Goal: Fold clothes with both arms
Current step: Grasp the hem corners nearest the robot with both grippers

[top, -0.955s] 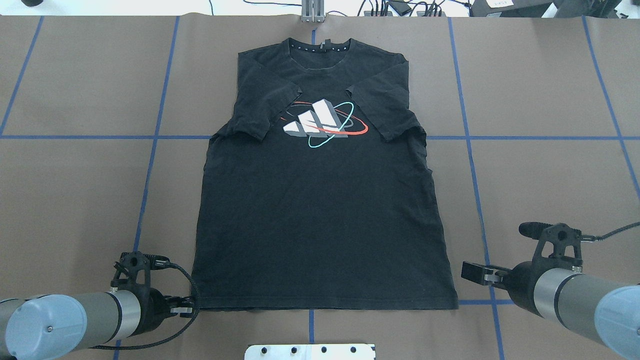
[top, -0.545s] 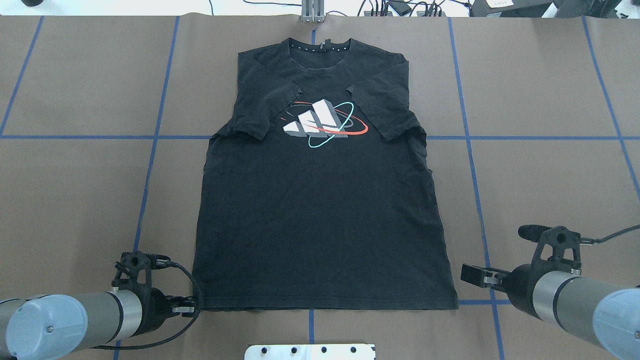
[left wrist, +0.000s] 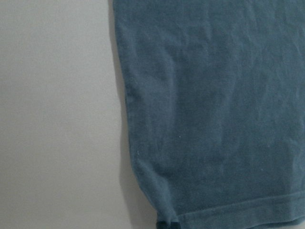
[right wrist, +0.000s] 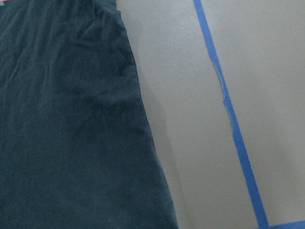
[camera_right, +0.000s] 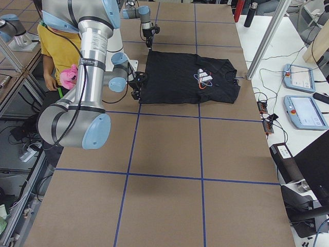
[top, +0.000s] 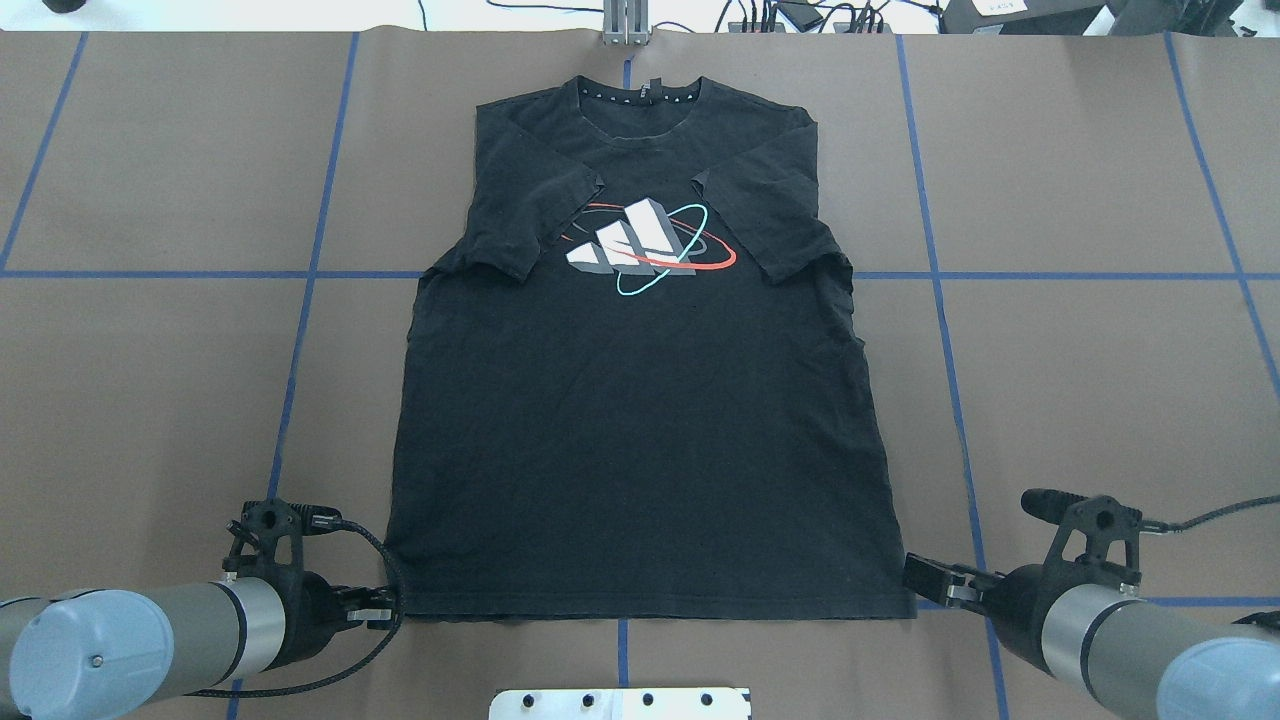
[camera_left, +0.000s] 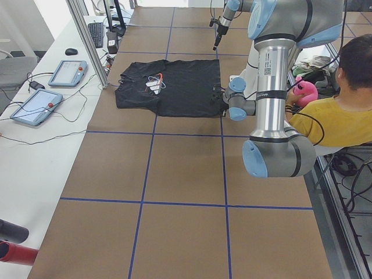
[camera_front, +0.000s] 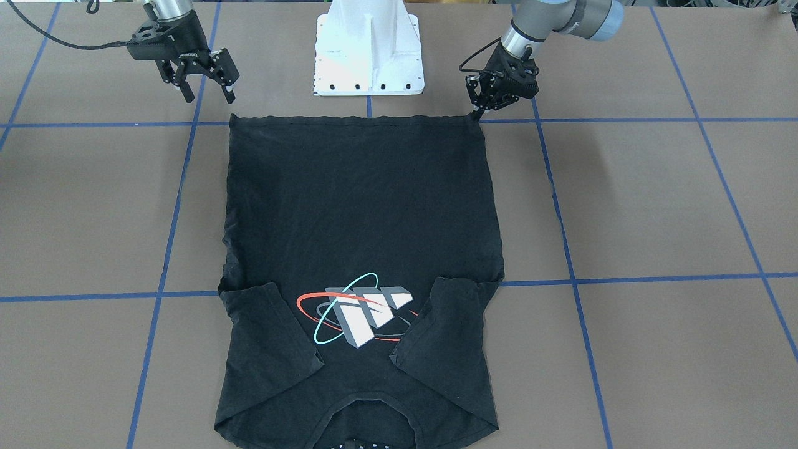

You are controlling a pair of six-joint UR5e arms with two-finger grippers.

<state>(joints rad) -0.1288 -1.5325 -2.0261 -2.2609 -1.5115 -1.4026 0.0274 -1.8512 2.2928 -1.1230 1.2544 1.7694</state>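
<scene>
The black T-shirt lies flat and face up, collar at the far edge, both sleeves folded in over the chest beside the graphic. My left gripper is at the near left hem corner; in the front-facing view my left gripper has its fingers pinched together on that corner. The left wrist view shows the T-shirt hem corner with a dark fingertip at the bottom edge. My right gripper hovers just outside the near right hem corner. In the front-facing view my right gripper stands open and holds nothing.
The white pedestal base stands just behind the hem. Blue tape lines cross the brown table cover. A person in a yellow shirt sits behind the robot. Tablets and cables lie along the far table edge.
My right gripper has moved nearer and leftward, closing in on the right hem corner. The left gripper has hardly moved.
</scene>
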